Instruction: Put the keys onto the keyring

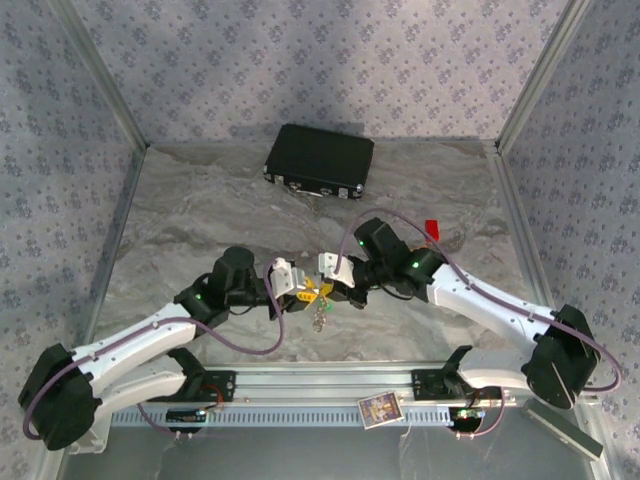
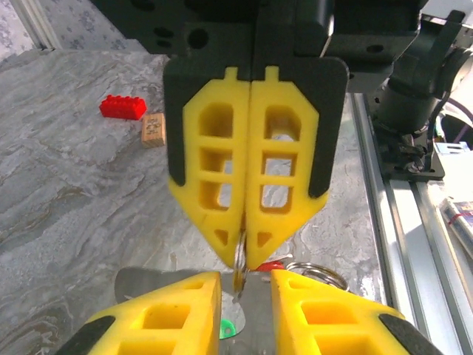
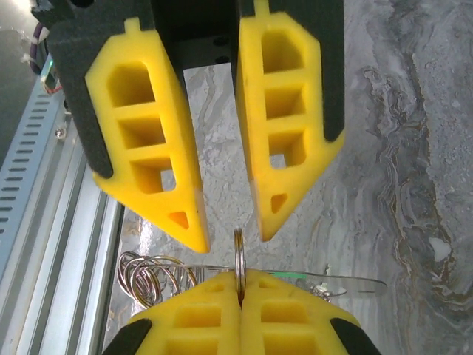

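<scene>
Both grippers meet above the table's near middle. My right gripper [image 3: 239, 275] is shut on the keyring [image 3: 239, 251], a metal ring seen edge-on and standing upright between its yellow tips. My left gripper [image 2: 245, 277] faces it, open, with its fingertips either side of the keyring [image 2: 239, 279] and not touching it. From above, the left gripper [image 1: 305, 290] and right gripper [image 1: 330, 285] are tip to tip. Below them hang the keys: a green tag [image 2: 229, 327], a red tag [image 2: 271, 264] and a bunch of small rings [image 3: 148, 275]. The key blades are hard to make out.
A black case [image 1: 320, 160] lies at the back of the marbled table. A red brick [image 2: 123, 108] and a tan block [image 2: 153, 129] sit together on the table. The aluminium rail [image 1: 320, 385] with the arm bases runs along the near edge, a small card [image 1: 380, 408] on it.
</scene>
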You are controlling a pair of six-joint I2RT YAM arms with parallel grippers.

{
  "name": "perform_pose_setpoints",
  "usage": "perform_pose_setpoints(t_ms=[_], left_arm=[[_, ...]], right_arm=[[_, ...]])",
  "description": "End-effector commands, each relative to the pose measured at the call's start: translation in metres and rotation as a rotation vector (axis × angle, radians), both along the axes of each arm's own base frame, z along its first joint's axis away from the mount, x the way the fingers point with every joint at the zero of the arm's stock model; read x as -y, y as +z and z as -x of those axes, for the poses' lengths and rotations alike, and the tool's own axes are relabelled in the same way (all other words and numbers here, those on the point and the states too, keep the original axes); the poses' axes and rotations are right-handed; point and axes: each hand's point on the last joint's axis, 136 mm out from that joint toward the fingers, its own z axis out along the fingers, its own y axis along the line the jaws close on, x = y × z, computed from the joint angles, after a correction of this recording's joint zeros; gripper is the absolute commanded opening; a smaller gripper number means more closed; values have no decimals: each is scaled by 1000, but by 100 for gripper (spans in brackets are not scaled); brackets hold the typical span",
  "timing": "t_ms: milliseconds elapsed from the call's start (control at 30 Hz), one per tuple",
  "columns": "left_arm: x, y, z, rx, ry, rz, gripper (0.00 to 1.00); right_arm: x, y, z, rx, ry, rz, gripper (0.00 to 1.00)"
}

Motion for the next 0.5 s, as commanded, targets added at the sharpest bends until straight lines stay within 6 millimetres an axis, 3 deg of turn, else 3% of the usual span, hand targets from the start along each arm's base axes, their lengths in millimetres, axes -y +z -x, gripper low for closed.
perform_pose_setpoints(t_ms=[0, 200, 400, 467], left_arm=[[4, 10, 1, 29, -26, -15, 21], [5, 13, 2, 42, -35, -12, 11], [3, 10, 4, 35, -38, -21, 0], [3, 10, 4, 35, -33, -13, 0]], right_arm=[[2, 2, 1, 46, 31, 67, 0], [-3, 5, 3, 78, 65, 118, 0], [-6, 18, 7, 78, 76, 39, 0], [-4, 20, 7, 66, 59, 6, 7]])
